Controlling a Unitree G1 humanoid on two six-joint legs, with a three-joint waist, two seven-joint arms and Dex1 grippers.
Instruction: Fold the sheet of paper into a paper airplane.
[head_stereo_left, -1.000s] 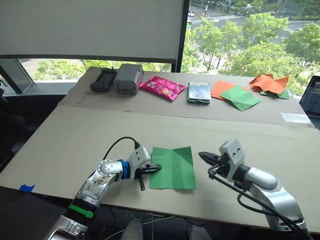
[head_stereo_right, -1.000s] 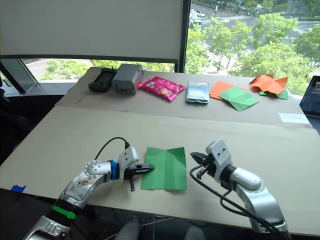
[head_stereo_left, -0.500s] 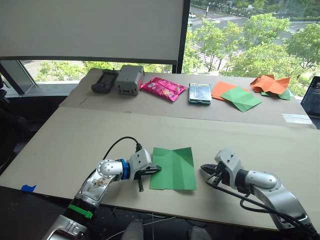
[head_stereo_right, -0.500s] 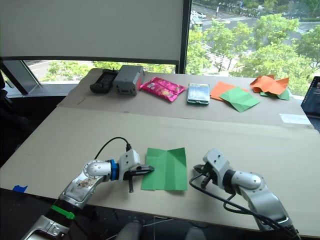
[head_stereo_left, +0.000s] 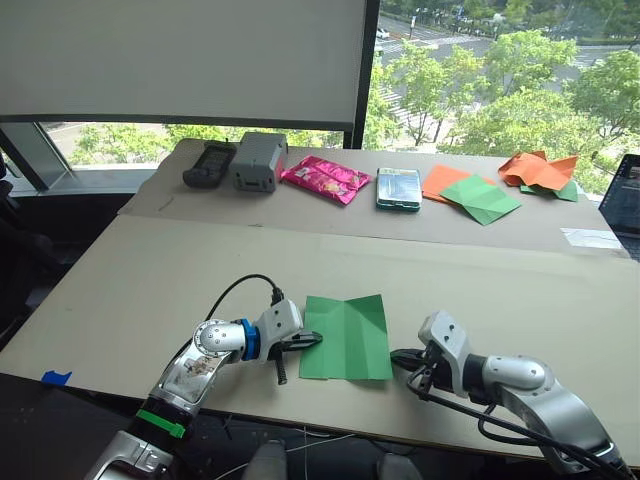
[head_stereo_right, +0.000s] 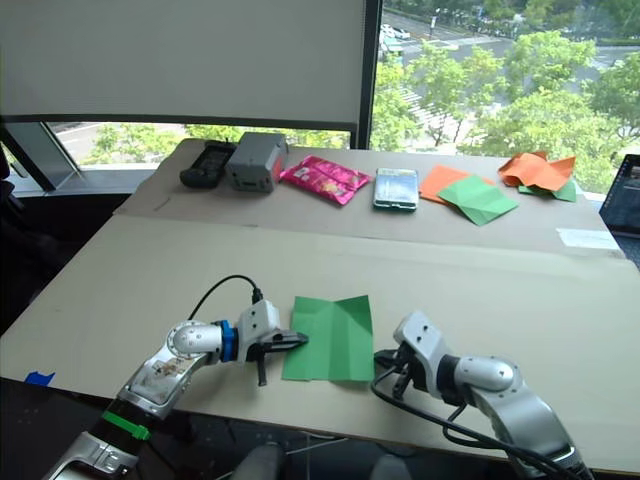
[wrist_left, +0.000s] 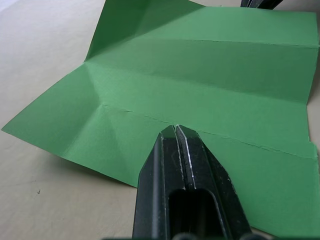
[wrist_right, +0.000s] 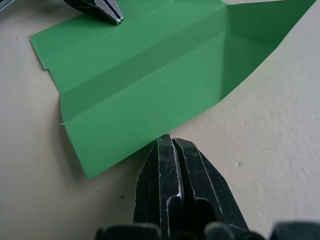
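A: Where is the sheet of paper (head_stereo_left: 346, 336)?

B: Flat on the near part of the tan table (head_stereo_left: 150, 270), close to its front edge, creased lengthwise with diagonal folds at its far end. It is still an opened sheet, not a narrow pointed wedge.

A: And the left gripper (wrist_left: 175, 131)?

B: At the sheet's left edge. Its two black fingers are pressed together, tips lying on top of the green paper near a crease; I cannot tell whether any paper is pinched between them.

A: The right gripper (wrist_right: 167, 141)?

B: Just beside the sheet's right edge, near its front corner, low over the table. Its fingers are also closed against each other with nothing between them, the tips right at the paper's edge.

A: What else lies beyond the sheet?

B: Along the far strip of the table, from the sheet's left to its right: a black device (head_stereo_left: 208, 161), a grey box (head_stereo_left: 259, 159), a pink packet (head_stereo_left: 325, 177), a clear-lidded case, then a flat orange paper (head_stereo_left: 438, 178) with a paler green folded paper (head_stereo_left: 482, 198) overlapping it, and a crumpled orange paper (head_stereo_left: 538, 168) farthest right
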